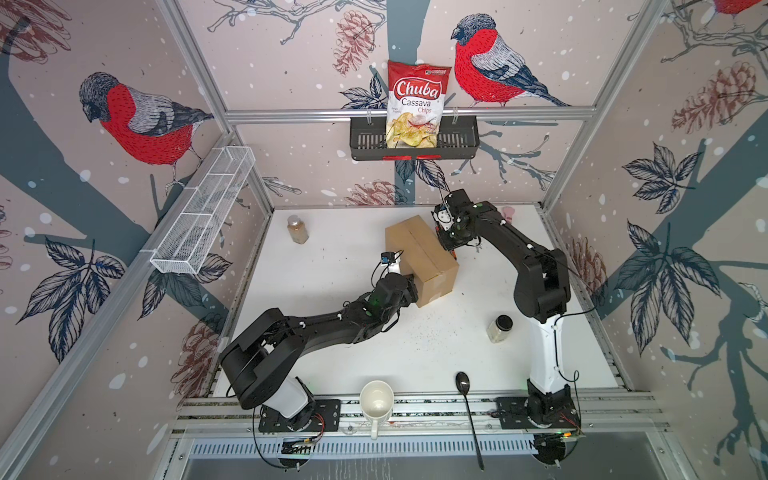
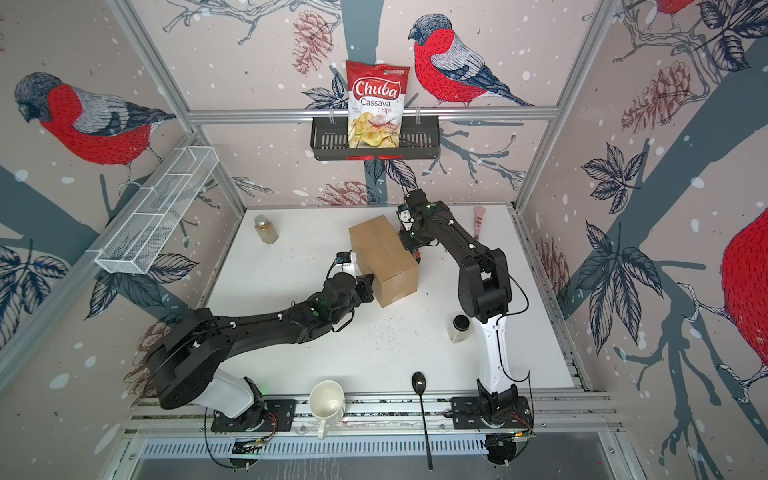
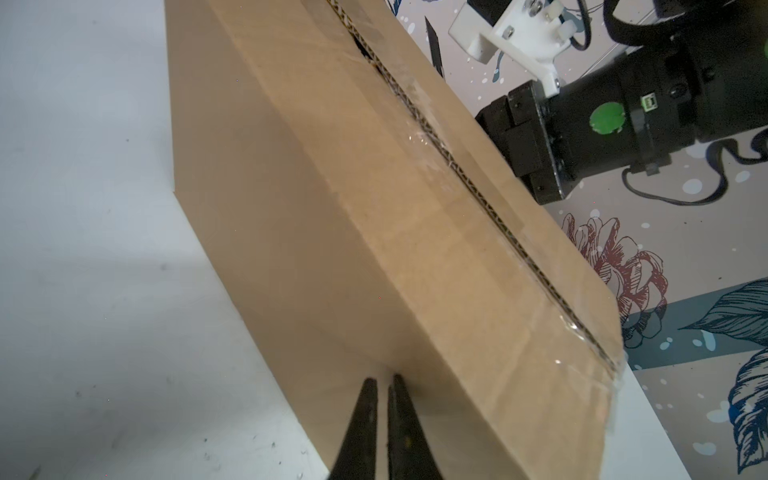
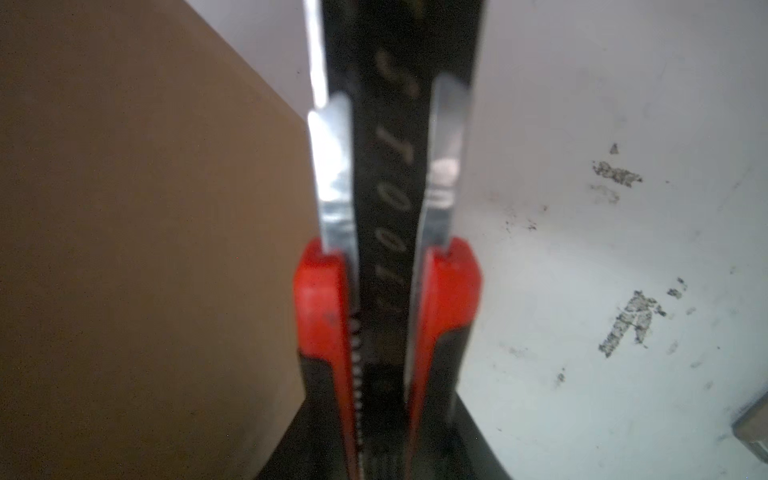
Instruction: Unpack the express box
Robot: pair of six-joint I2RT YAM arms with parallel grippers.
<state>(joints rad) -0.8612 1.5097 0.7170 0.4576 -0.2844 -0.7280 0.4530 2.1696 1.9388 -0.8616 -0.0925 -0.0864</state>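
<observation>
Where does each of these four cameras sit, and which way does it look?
Top views: high overhead, looking down on the table, express box, left arm and right arm.
Left wrist: on the left arm, looking along its shut left tool at the box's taped seam; right arm beyond.
Right wrist: on the right arm, looking along the box cutter held in the right tool, box beside.
Shared: all show the box.

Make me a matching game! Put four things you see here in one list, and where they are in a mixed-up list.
Things:
1. express box
2. chips bag
3. mug
4. utility knife

Places:
A. in the black wall basket
B. held by the right gripper
C. middle of the table
D. front edge, near the spoon

Pairs: 1-C, 2-A, 3-D, 4-B
</observation>
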